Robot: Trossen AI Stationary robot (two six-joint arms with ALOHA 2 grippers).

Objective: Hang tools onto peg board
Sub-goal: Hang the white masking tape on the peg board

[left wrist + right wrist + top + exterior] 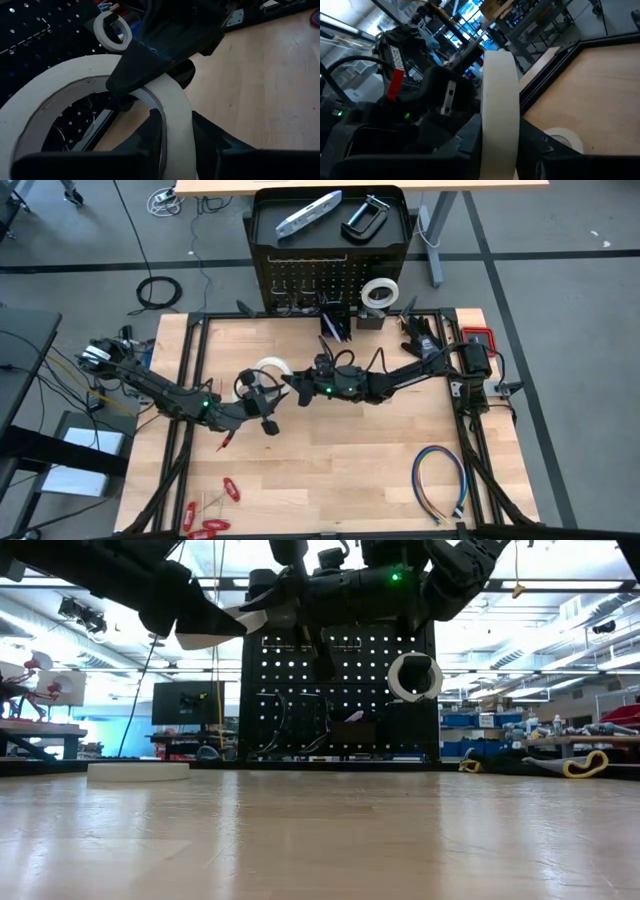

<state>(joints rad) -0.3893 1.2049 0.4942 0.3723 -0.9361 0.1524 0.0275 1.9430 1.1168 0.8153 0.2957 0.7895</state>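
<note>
Tape roll point(268, 372) is held mid-table, above the wood, between both arms. Left gripper point(177, 145) pinches its band; right gripper point(500, 145) also straddles the band, fingers pressed on either side. Peg board point(300, 280) stands at the far edge, nearer the right arm. A second roll point(380, 292) already hangs there; free pegs lie to its left.

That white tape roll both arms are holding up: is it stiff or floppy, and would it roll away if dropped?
The tape roll probably stays stiff: it keeps a round ring shape while pinched between the left end effector and the right end effector. It looks light, being a thin hollow ring. Landing on edge it might roll; flat, like the other roll on the table, it should stay put.
</note>
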